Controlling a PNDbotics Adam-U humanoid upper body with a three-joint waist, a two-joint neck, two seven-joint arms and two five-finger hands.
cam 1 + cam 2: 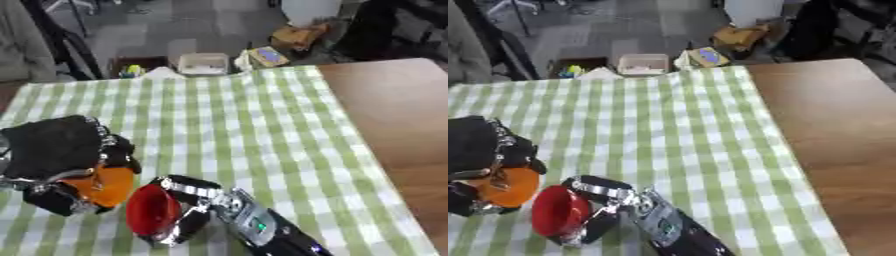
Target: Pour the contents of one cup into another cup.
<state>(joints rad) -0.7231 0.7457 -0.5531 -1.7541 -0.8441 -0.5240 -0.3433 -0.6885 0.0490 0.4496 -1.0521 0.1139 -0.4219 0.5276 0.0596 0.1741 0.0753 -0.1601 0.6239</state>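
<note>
Red cup: held near the front edge of the counter, upright, mouth facing the view; what is inside cannot be made out.
Orange cup: just left of the red cup, rims close together; they do not touch.
Right hand: comes in from the lower edge, fingers curled round the red cup from its right side.
Left hand: comes in from the left edge, black with silver joints, fingers wrapped over the top and sides of the orange cup, hiding much of it.
Cloth: green-and-white checked, covers the left and middle of the counter, lies flat under both cups, far edge slightly rumpled.
Counter: bare brown wood shows along the right side, beyond the cloth.
Floor: grey, seen past the far edge of the counter.
White box: on the floor just behind the counter's far edge.
Brown box: farther back on the floor, to the right.
Flat item with a purple face: between the white box and the brown box.
</note>
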